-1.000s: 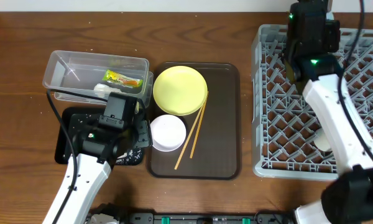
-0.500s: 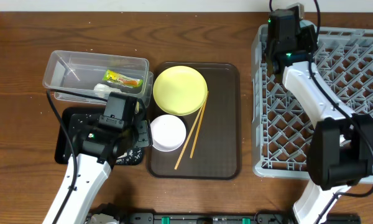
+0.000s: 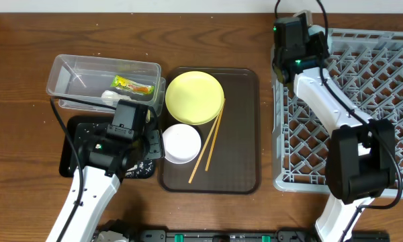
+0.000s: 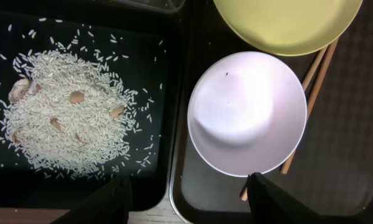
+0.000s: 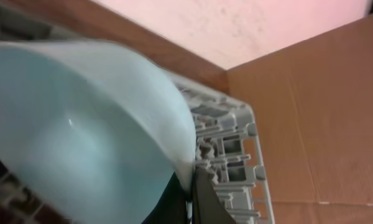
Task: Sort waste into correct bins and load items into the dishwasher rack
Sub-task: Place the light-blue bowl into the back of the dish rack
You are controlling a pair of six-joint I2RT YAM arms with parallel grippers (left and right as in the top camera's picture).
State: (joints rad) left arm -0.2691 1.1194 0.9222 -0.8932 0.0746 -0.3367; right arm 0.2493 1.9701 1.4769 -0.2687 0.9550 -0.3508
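The snack wrapper and the tissue lay in the clear tub at the upper left. The rice sat in a pile on the black tray. So the waste looked sorted.

The right end effector was closed tight on the rim of the light blue bowl, up by the top left corner of the rack. The bowl was not set down yet.

The left end effector hung partly open with nothing in it, above the white bowl. That bowl, the yellow plate and the chopsticks waited on the brown tray in the middle. They looked like the jobs left to do.
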